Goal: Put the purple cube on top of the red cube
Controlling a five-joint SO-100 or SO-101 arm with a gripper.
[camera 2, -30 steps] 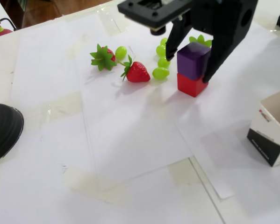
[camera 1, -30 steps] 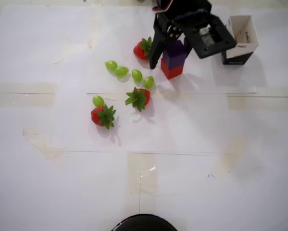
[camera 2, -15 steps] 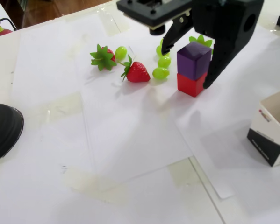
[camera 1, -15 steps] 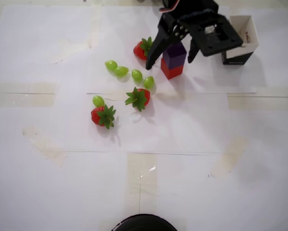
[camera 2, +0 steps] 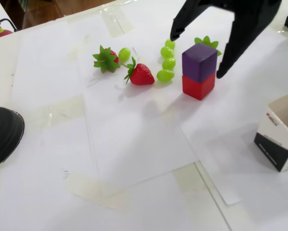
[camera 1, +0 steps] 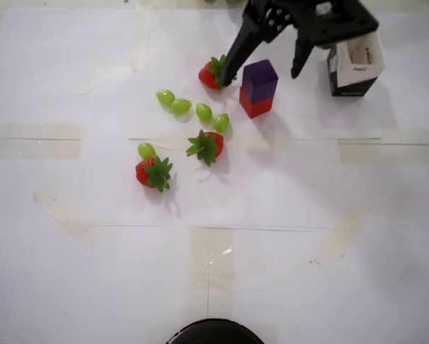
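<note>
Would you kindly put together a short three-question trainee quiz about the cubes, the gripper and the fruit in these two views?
1. True or false: the small matte dark-purple cube rests on the small matte bright-red cube.
2. The black two-finger gripper is: A) shut on the purple cube, B) open with its fingers clear of the stack, C) out of view.
3. How many small green grapes show in the overhead view?

Key: 1 true. 2 B. 3 five.

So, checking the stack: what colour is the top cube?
Dark purple cube, clearest in the fixed view.
</note>
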